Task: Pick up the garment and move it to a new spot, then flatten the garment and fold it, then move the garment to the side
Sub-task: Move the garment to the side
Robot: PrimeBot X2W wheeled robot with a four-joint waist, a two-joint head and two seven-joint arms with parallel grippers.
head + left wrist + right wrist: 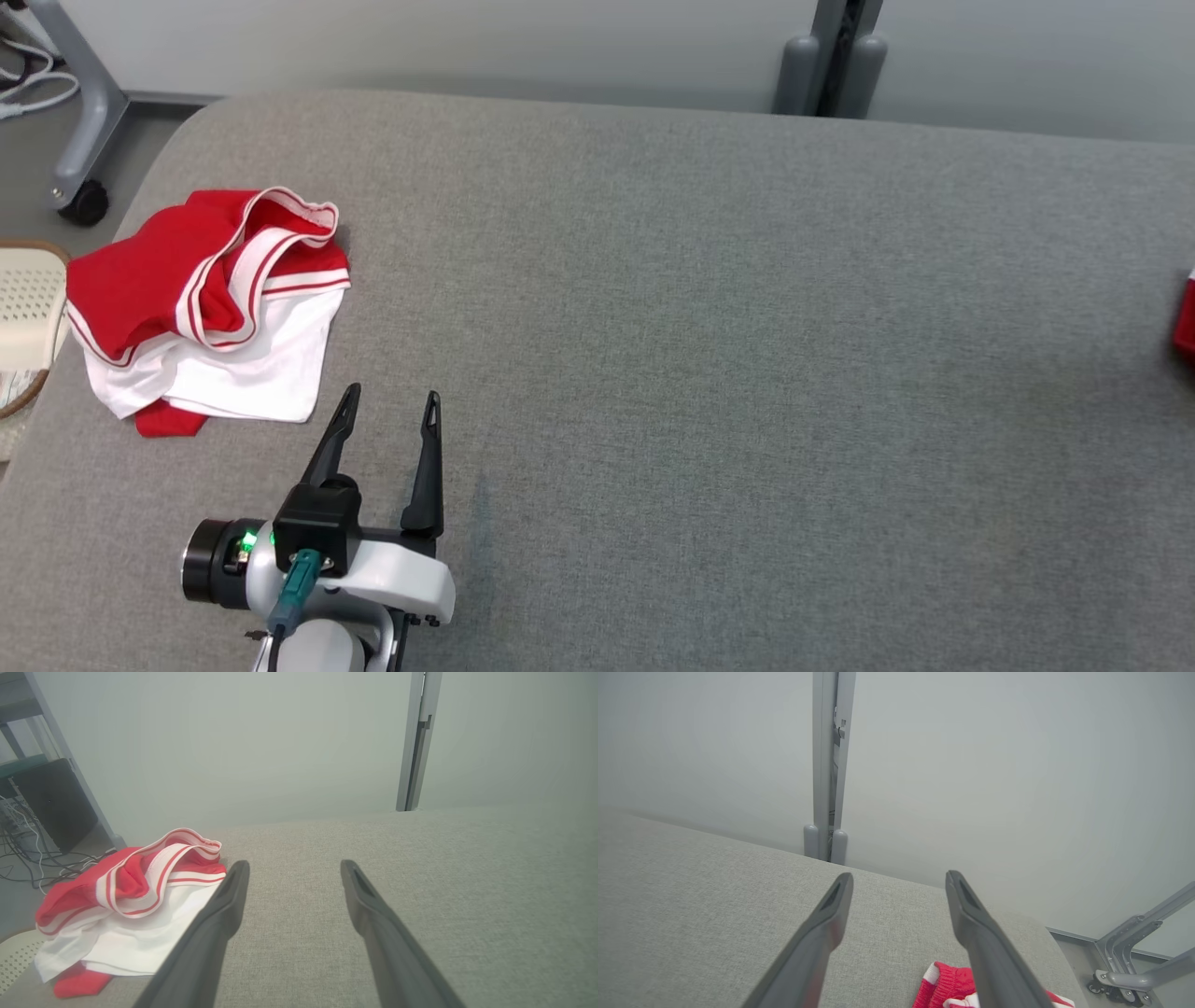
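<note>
The left gripper is wide open and holds nothing. Its two long dark fingers point away toward the far side of the table, and only grey cloth lies between them. The white wrist comes in from the near left edge and sits low over the table. A little green light glows on it, and a blue-green plug sticks into it.

In the left wrist view the same left gripper is spread wide, with the garment just beside its left finger.

The garment is red and white, with striped bands. It lies in a crumpled heap at the far left corner of the table, just left of the fingertips and a bit farther away.

Past the left edge is a pale basket with small holes, and a grey leg with a black wheel.

The right gripper is wide open too, and holds nothing. It points toward a grey post on the far wall. Another red cloth with white lies on the table under its right finger.
</note>
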